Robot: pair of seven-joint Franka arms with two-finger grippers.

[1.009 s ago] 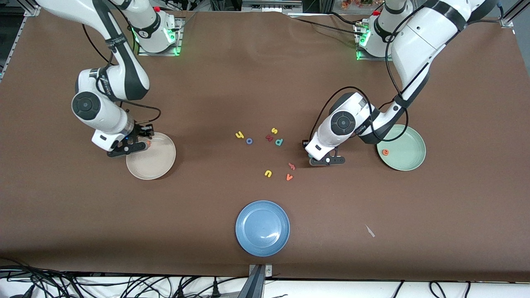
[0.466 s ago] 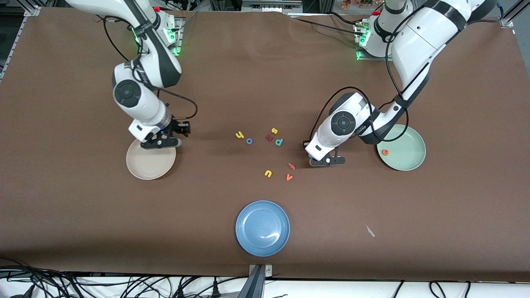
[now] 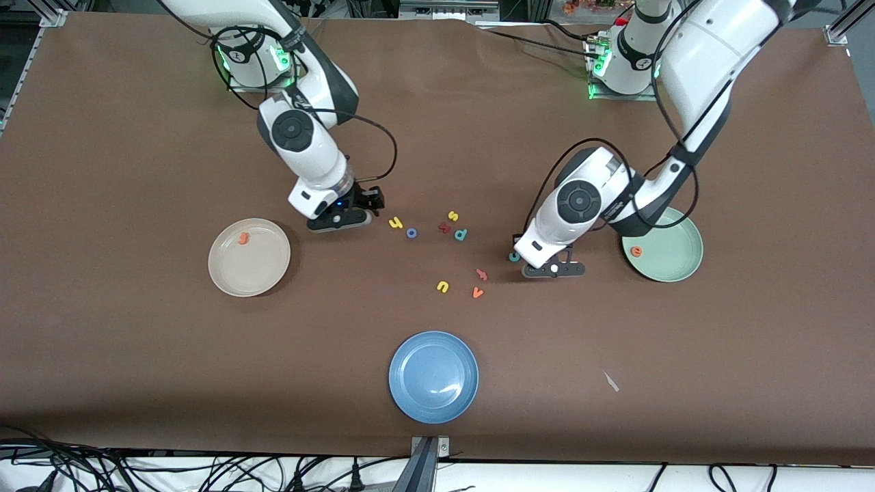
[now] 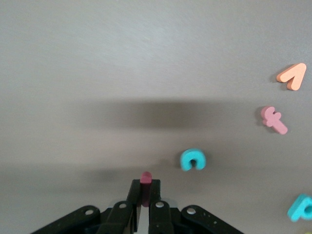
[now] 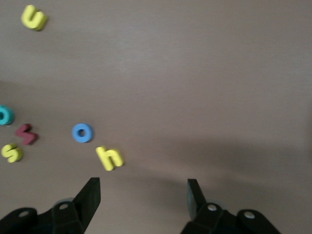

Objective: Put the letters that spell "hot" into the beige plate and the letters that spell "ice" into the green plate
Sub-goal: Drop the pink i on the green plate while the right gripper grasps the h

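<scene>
The left pincer [image 4: 145, 210] is clamped on the dark red i [image 4: 145, 179], a grip only the left wrist view shows; the teal c [image 4: 192, 160] lies just beside it on the bench [image 3: 137, 355]; the right pincer [image 5: 144, 192] stands wide near the yellow h [image 5: 109, 157] and blue o [image 5: 82, 132]; the front view alone shows the orange t [image 3: 243, 238] in the beige plate [image 3: 260, 273] and orange e [image 3: 636, 251] in the green plate [image 3: 673, 263].

Brown worktop [image 3: 137, 342], plain beige plate [image 3: 260, 273], mint-green plate [image 3: 673, 263], blue plate [image 3: 433, 376]. Yellow h [image 5: 109, 158], blue o [image 5: 82, 132], teal c [image 4: 193, 160], orange e [image 3: 636, 251], all black claws.
</scene>
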